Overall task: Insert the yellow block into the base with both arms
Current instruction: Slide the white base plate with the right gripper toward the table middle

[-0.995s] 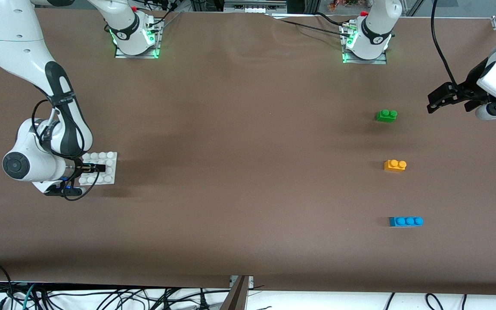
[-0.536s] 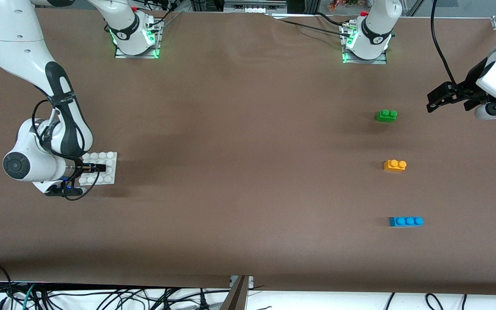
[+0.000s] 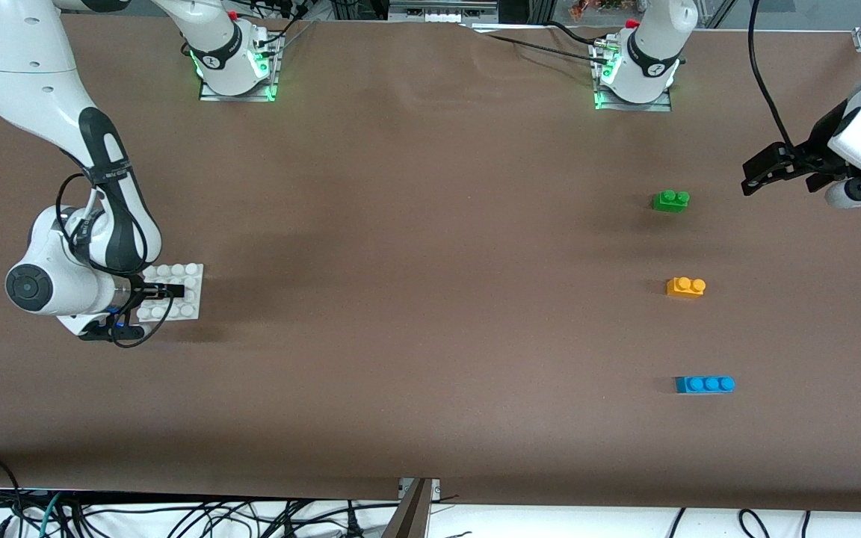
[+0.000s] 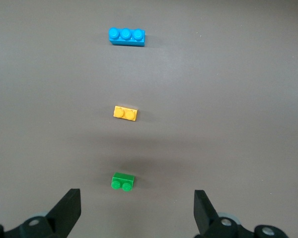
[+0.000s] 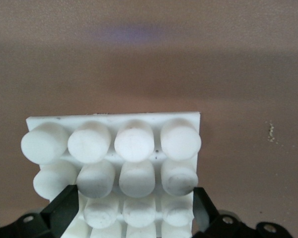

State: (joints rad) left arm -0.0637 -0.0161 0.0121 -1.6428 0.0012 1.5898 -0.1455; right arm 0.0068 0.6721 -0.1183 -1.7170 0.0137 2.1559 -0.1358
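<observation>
- Yellow block (image 3: pixel 686 287) sits on the table toward the left arm's end, between the green brick (image 3: pixel 671 200) (farther from the front camera) and the blue brick (image 3: pixel 705 384) (nearer).
- Left gripper (image 3: pixel 763 173) hangs above the table near the green brick, fingers spread wide, empty.
- Its long axis runs across the left wrist view, crosswise to the brick row; fingers would likely span its length.
- Left arm is much nearer.
- Right gripper (image 3: pixel 169 291) sits low at the base (image 3: pixel 193 270), one finger over its studs, the other at its edge (grip is open).
</observation>
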